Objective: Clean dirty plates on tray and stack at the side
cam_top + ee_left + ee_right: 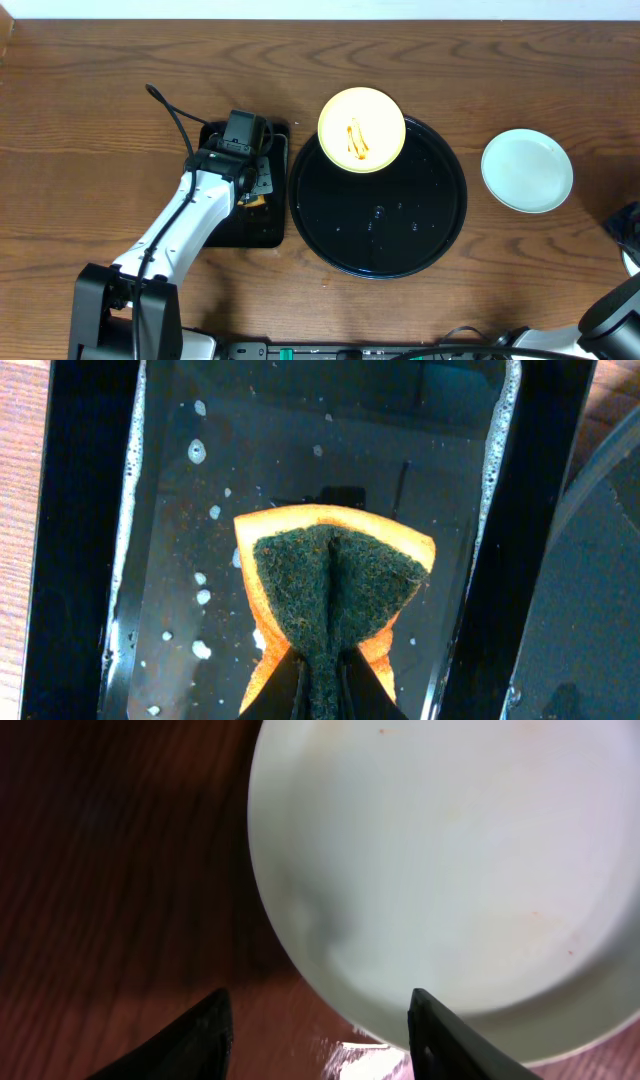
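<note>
Cropping hides most of the right arm in the overhead view: only white and dark stretches show at the bottom right corner, and its tool is partly cut off at the right edge. From the right wrist, the right tool stands with jaws spread and nothing between them, above the near edge of the mint plate, which runs off the frame at top and right. Overhead, that mint plate lies on the worktop, mostly cut off at the right edge. Whether another plate sits under it cannot be told. The yellow plate, marked with orange-brown streaks, overlaps the round tray's upper left rim and partly sticks out past it.

The left arm and its wrist housing cover the left tool from above. From the left wrist, the left tool is clenched on an orange sponge with a dark green scouring face, folded by the pinch. It is over the wet rectangular tray, which is dotted with droplets. This tray sits just beside the round tray's left edge. A dark object at the right margin of the left wrist view is the round tray.
</note>
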Controlling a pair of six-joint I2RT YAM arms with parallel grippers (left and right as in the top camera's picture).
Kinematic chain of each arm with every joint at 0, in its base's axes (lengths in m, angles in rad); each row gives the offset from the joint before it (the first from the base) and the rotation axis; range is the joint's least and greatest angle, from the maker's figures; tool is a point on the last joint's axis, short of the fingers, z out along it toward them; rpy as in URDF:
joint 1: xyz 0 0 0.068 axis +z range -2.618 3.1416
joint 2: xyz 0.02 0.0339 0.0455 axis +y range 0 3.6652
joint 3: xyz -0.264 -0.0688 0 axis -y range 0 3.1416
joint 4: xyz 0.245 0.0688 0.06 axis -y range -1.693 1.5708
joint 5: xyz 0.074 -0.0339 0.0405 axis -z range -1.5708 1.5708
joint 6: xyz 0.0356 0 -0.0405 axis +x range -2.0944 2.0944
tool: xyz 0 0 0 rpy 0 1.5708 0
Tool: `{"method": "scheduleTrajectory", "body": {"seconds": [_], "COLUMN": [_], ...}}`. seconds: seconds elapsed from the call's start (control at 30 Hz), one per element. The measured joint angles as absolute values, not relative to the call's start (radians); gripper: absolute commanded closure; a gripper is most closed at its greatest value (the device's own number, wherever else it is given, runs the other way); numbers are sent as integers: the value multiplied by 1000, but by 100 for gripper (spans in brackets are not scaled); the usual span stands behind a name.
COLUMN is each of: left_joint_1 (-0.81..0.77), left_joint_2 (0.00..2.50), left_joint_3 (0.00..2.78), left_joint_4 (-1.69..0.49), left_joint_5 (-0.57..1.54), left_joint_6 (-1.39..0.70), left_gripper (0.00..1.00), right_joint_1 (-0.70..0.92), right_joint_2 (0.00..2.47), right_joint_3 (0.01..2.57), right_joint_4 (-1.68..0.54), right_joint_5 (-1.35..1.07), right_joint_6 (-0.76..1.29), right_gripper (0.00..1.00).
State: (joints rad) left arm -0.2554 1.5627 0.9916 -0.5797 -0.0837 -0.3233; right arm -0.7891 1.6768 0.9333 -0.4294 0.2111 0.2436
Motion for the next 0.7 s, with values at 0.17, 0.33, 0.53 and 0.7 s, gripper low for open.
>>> {"method": "scheduleTrajectory", "body": {"seconds": [0.17,0.33,0.53,0.7], "left_joint_1": [-255,-255,-255,-255], "left_joint_2": [1563,1563,1563,1563], "left_joint_3": [992,992,992,992], "left_joint_4": [-580,-580,-580,-580], "left_joint_5": [-77,-73,-73,-73], "left_joint_6": [-342,-344,-344,-345], "left_gripper": [91,90,89,86], "right_joint_1": [-791,-793,-793,-793], "right_joint_2": [1722,1770,1778,1778], "right_joint_3": [933,933,933,935], "right_joint_4": [-417,-403,-398,-390], "right_joint_5": [213,216,187,153], "right_joint_6": [232,214,204,199], "right_gripper": [48,62,80,93]}}
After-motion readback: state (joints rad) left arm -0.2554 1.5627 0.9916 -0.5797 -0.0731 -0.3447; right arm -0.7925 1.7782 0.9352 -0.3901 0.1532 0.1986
